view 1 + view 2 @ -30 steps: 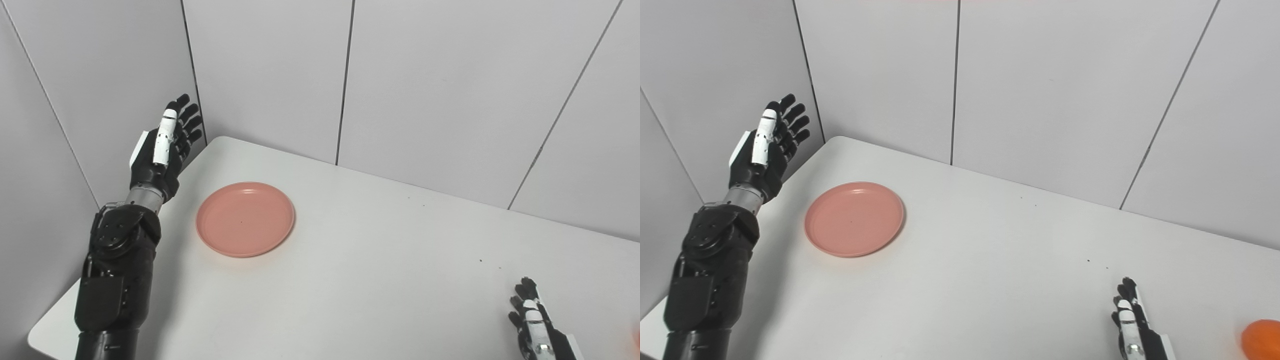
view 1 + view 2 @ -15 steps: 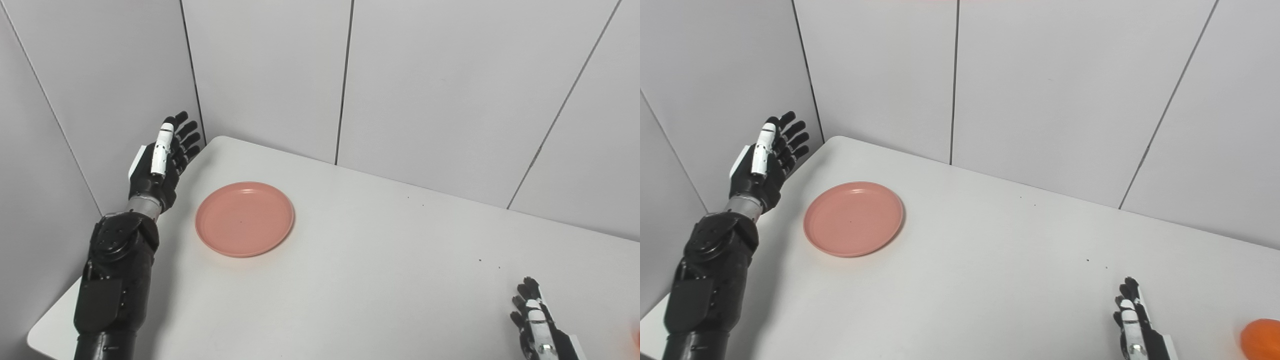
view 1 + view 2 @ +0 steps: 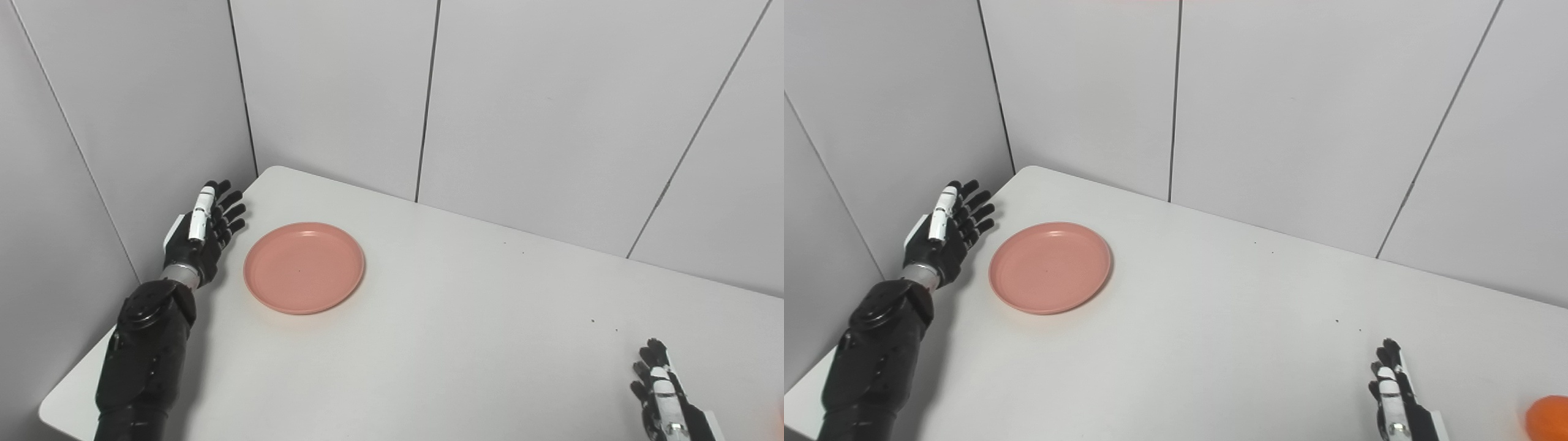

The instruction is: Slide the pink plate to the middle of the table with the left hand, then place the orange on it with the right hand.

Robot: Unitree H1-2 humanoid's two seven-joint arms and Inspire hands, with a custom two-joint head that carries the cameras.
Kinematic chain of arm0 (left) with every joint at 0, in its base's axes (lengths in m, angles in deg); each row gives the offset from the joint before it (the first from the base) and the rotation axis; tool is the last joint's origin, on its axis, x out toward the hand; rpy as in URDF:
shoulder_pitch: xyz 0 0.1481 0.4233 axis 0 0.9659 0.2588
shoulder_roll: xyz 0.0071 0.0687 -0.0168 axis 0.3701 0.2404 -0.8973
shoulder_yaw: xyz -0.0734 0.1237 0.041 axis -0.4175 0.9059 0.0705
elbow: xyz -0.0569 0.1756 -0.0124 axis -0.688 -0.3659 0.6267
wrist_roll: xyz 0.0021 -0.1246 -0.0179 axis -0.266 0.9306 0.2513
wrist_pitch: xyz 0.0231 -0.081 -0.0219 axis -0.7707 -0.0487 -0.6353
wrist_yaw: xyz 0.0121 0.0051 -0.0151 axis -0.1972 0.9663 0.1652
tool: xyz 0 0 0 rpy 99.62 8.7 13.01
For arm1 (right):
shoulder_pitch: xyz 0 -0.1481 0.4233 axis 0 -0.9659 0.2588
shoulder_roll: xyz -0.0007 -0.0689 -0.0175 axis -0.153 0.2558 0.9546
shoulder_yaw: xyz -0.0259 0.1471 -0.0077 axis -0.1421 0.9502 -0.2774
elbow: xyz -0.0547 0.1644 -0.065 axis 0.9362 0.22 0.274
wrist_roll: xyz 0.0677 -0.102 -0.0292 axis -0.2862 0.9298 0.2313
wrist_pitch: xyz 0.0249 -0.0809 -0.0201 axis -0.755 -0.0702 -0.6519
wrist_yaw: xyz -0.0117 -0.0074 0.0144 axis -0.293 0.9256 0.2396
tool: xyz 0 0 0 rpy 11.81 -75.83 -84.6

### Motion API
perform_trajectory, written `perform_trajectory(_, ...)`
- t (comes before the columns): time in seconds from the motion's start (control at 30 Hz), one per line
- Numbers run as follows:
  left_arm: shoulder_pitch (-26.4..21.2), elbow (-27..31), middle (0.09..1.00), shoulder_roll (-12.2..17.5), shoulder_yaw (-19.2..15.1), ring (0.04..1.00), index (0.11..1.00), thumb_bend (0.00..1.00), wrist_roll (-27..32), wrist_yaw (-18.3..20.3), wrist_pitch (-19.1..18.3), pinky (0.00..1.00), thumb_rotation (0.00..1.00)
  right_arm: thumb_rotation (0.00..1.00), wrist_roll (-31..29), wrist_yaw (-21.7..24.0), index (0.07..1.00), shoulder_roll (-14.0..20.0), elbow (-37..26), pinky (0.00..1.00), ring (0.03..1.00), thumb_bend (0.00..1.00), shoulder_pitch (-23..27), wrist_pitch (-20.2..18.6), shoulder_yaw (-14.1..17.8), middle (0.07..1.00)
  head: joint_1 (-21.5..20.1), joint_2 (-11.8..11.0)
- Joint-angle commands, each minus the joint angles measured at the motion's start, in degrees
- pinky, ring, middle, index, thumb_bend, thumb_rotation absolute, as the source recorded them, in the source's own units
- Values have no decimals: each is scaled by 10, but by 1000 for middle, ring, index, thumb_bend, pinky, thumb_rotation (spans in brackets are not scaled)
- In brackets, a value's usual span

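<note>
The pink plate (image 3: pixel 304 267) lies flat on the white table (image 3: pixel 441 343), toward its far left. My left hand (image 3: pixel 202 231) is open, fingers spread, just left of the plate and a small gap from its rim, low over the table's left edge. My right hand (image 3: pixel 1396 404) is open and empty at the bottom right, partly cut off by the frame. The orange (image 3: pixel 1547 418) sits on the table at the far right edge, right of my right hand; only a sliver of it shows in the left eye view.
Grey panelled walls (image 3: pixel 527 110) close in the table at the back and on the left, right beside my left hand. The table's rounded near-left corner (image 3: pixel 58 407) shows at the bottom left.
My left hand has come down from in front of the wall to table height beside the plate. The plate and orange stay put. The right hand barely moves. The camera shifted slightly.
</note>
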Motion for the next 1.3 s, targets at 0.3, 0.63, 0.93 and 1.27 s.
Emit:
perform_trajectory(0.3, -14, -35, 939, 17, -8, 937, 936, 272, 17, 23, 49, 956, 1000, 1000, 5, 0, 1000, 3, -17, 1000, 1000, 0, 13, 0, 2, 1000, 1, 2)
perform_trajectory(0.63, -17, -93, 935, 20, 7, 937, 934, 345, 12, 44, 95, 953, 1000, 1000, 3, -2, 1000, 0, -28, 1000, 1000, 0, 14, -17, 3, 1000, 1, 7)
perform_trajectory(0.93, -22, -101, 922, 11, 21, 921, 913, 404, 21, 51, 82, 938, 1000, 1000, 5, -1, 1000, 1, -23, 1000, 1000, 0, 14, -9, 3, 1000, 1, 8)
perform_trajectory(1.27, -22, -96, 883, -3, 47, 883, 879, 361, 11, 50, 77, 884, 1000, 1000, 5, -3, 1000, -1, -28, 1000, 1000, 0, 15, -21, 4, 1000, 0, 12)
